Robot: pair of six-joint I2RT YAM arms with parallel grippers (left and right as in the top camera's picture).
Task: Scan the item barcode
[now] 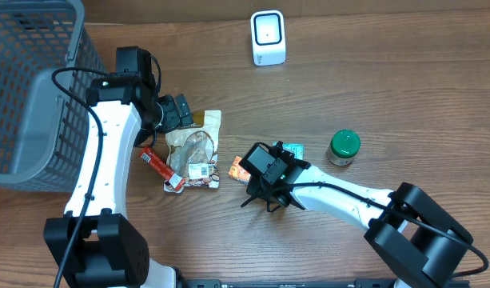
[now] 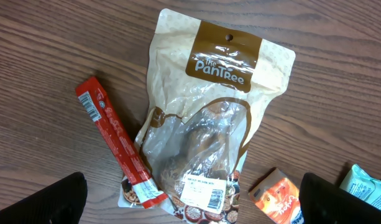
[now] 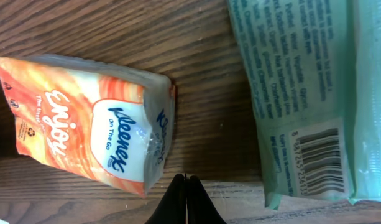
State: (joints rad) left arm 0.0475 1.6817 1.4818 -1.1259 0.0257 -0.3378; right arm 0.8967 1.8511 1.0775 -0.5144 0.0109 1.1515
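Black fingers of the right gripper [image 3: 185, 199] are pressed together on nothing. Their tip is over bare wood between the orange tissue pack [image 3: 91, 130] and the green pack [image 3: 314, 93], whose barcode [image 3: 324, 162] faces up. The left gripper [image 1: 174, 112] has its jaws spread wide and empty, above the pouch [image 2: 209, 124].

The pouch lies flat on the table [image 1: 404, 80], with a white barcode label [image 2: 206, 190] face up at its bottom end. A red stick [image 2: 115, 143] lies along the pouch's left side, its lower end over the pouch's corner. The tissue pack is just right of the pouch's bottom end and the green pack is beyond it. A green-lidded jar [image 1: 343, 148] is farther right. The white scanner [image 1: 268, 38] stands well apart from the pouch, up and to its right in the overhead view. A grey basket [image 1: 29, 96] is left of the pouch, past the left arm.
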